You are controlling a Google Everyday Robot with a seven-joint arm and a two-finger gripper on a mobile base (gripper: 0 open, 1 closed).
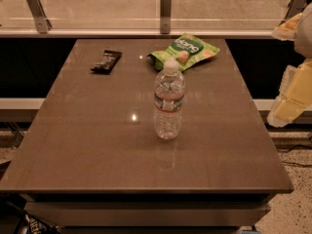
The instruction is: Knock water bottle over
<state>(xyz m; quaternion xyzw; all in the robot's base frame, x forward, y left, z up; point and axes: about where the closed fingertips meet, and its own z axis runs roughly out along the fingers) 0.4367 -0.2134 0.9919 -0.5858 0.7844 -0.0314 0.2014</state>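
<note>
The water bottle (pixel 168 101) stands upright near the middle of the brown table (pixel 97 145). It is clear and ribbed, with a white cap and a narrow red label band. My gripper (pixel 291 99) shows as pale, blurred arm parts at the right edge of the view. It is off the table's right side and well apart from the bottle.
A green snack bag (pixel 185 49) lies flat just behind the bottle. A dark snack bar (pixel 106 61) lies at the back left. A glass railing with metal posts (pixel 165 9) runs behind the table. Speckled floor (pixel 292 204) shows at the right.
</note>
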